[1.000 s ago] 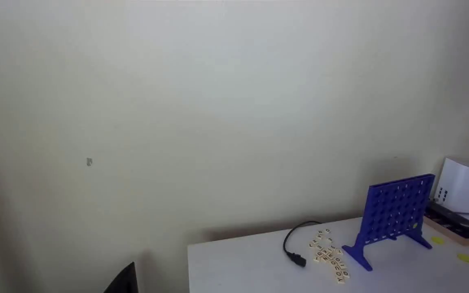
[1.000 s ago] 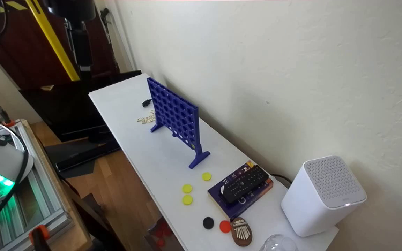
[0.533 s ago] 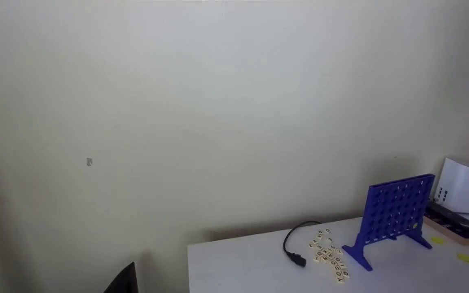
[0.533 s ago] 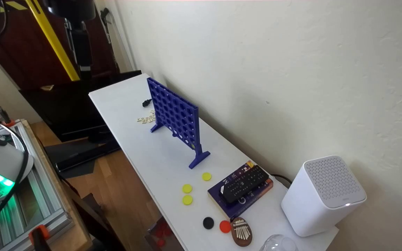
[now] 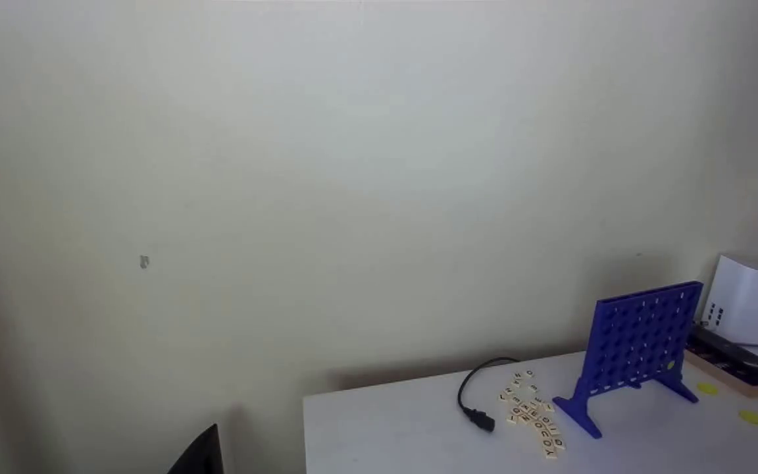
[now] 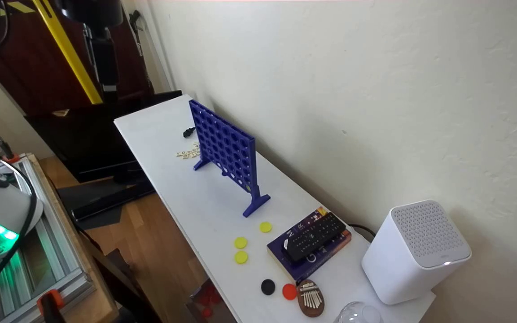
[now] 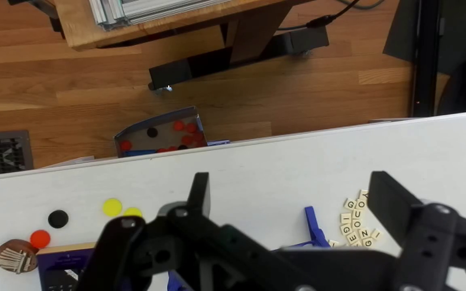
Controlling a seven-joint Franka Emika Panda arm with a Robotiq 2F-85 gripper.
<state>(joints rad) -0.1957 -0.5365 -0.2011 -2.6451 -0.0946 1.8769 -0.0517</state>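
In an exterior view, the blue rack (image 6: 225, 144) is seen standing upright on the white table (image 6: 186, 197), with yellow discs (image 6: 241, 242) near one foot and a book (image 6: 303, 270) bearing a remote (image 6: 314, 235) beyond them. In an exterior view, letter tiles (image 5: 533, 414) are scattered between the rack and a black cable (image 5: 480, 419). In the wrist view, the gripper (image 7: 291, 176) is shown above the table, its jaws parted wide, the rack partly hidden behind it.

Wide-spread pincer (image 7: 290, 176) above wht table (image 7: 439, 149) w/ blue rack (image 7: 316, 232), letter tiles (image 7: 356, 224)
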